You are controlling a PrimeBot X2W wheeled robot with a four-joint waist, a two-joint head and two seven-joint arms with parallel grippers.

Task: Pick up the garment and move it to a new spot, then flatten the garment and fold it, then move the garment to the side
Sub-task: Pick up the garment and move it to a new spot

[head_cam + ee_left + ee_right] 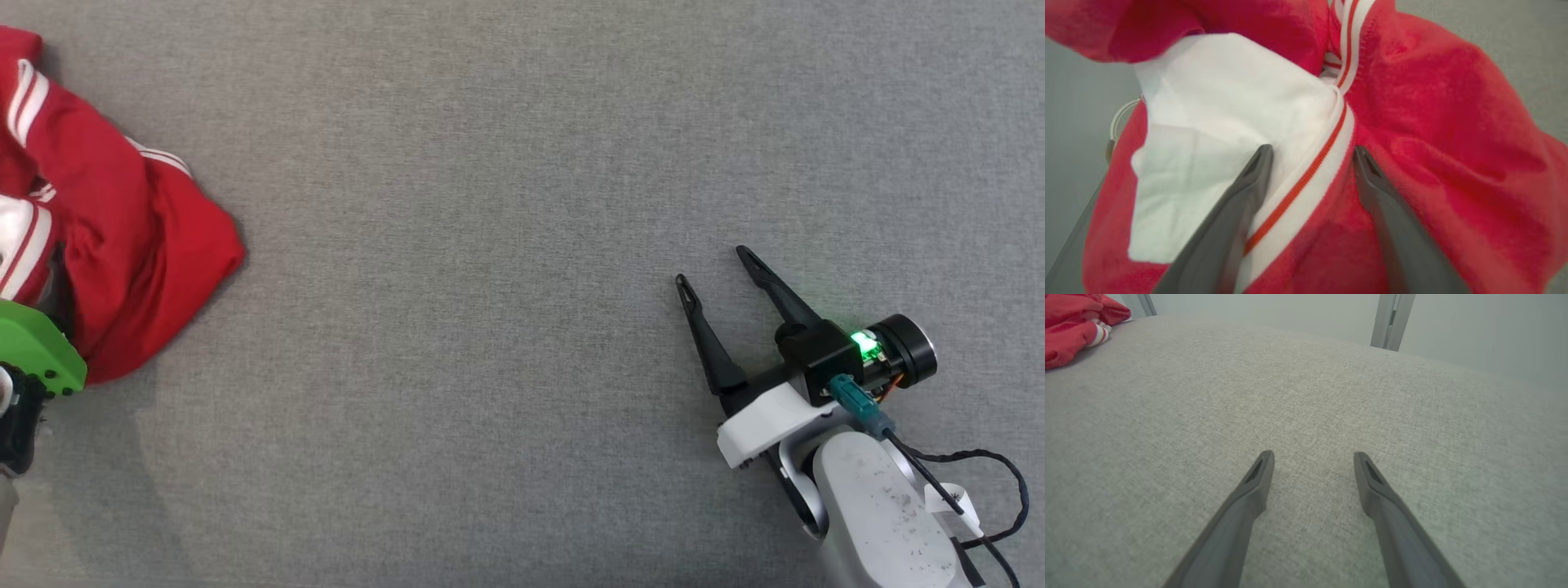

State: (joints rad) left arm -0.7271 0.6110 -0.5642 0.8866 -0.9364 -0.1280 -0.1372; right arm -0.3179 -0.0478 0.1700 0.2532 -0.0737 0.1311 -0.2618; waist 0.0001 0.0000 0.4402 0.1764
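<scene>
A crumpled red garment with white stripes and a white lining lies at the far left of the grey table; it also appears as the garment at the top left of the right wrist view. In the left wrist view my left gripper is open, its fingers straddling a white band with a red line on the garment, pressed close to the cloth. The left arm's green wrist part sits at the garment's near edge. My right gripper hovers open over bare table at the right, far from the garment.
Grey fabric table surface stretches between the two arms. Beyond the table's far edge in the right wrist view stand a pale wall and grey upright posts. A black cable loops by the right forearm.
</scene>
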